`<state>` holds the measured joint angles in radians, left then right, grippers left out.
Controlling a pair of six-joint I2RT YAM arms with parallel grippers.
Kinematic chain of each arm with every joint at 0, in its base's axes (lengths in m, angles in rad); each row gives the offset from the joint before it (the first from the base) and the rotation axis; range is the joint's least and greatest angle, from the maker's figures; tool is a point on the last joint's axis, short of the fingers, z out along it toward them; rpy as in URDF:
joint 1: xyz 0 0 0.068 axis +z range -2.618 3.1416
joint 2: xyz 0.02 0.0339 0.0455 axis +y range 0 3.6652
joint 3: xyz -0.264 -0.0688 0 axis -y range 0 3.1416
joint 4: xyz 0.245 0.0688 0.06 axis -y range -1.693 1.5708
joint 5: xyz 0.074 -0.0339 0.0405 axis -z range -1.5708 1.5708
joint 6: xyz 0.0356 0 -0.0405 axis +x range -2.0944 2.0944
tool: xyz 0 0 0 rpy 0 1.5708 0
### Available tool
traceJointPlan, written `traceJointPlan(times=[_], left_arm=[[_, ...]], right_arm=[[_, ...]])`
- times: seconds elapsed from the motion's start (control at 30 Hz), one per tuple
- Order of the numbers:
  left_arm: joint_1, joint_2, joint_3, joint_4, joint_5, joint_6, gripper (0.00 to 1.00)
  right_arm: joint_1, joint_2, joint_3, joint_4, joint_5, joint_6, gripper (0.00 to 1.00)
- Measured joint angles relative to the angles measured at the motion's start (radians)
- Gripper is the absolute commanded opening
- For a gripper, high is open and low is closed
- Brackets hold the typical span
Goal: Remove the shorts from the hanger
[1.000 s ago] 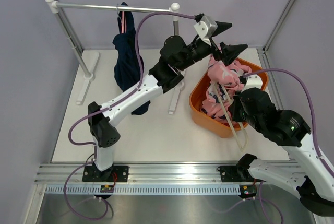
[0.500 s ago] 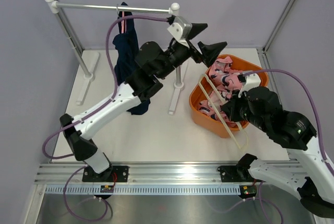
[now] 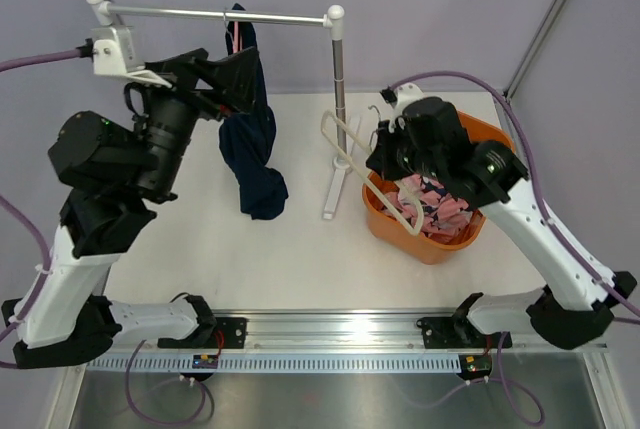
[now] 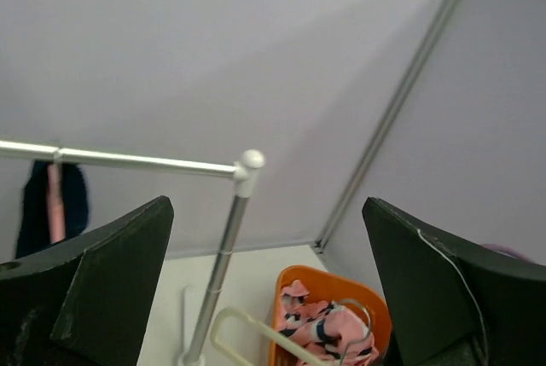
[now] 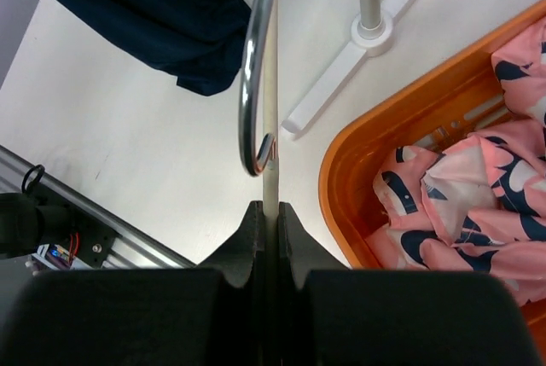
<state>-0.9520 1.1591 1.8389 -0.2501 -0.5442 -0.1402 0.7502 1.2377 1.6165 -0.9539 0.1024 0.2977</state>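
Left gripper [image 3: 215,77] swung leftward, jaws apart, right gripper [image 5: 270,212] clamped on hanger [image 5: 270,84], pink shorts [image 5: 461,204] in orange basket [image 5: 341,191].

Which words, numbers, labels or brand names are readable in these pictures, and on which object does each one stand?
None can be read in any view.
Left rail tag and right rail tag, small coloured spots below the arm bases: too small to read.
Pink shorts, navy shorts, hanger, orange basket: no print visible.
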Motion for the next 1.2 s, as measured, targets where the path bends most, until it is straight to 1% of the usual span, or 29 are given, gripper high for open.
traceJointPlan(times=[0.13,0.23,0.37,0.57,0.73,0.93,1.2], left_arm=[[-0.001,-0.091,-0.002,-0.172,-0.080,-0.025,0.99],[-0.002,-0.140,-0.032,-0.264,-0.113,-0.029,0.99],[-0.002,-0.228,-0.146,-0.358,-0.141,-0.029,0.99],[-0.003,-0.349,-0.309,-0.422,-0.163,-0.030,0.99],[-0.003,-0.414,-0.411,-0.441,-0.172,-0.037,0.99],[-0.003,-0.493,-0.573,-0.435,-0.172,-0.037,0.99],[-0.003,-0.581,-0.718,-0.403,-0.177,-0.024,0.99]], right_arm=[[0.011,0.163,0.177,0.006,-0.005,-0.031,0.00],[0.032,0.276,0.325,0.017,0.017,-0.058,0.00],[0.052,0.428,0.517,0.032,0.069,-0.096,0.00],[0.055,0.634,0.731,0.056,0.127,-0.143,0.00],[0.055,0.727,0.820,0.100,0.187,-0.183,0.00],[0.055,0.747,0.828,0.198,0.246,-0.229,0.00],[0.055,0.808,0.919,0.290,0.306,-0.282,0.00]])
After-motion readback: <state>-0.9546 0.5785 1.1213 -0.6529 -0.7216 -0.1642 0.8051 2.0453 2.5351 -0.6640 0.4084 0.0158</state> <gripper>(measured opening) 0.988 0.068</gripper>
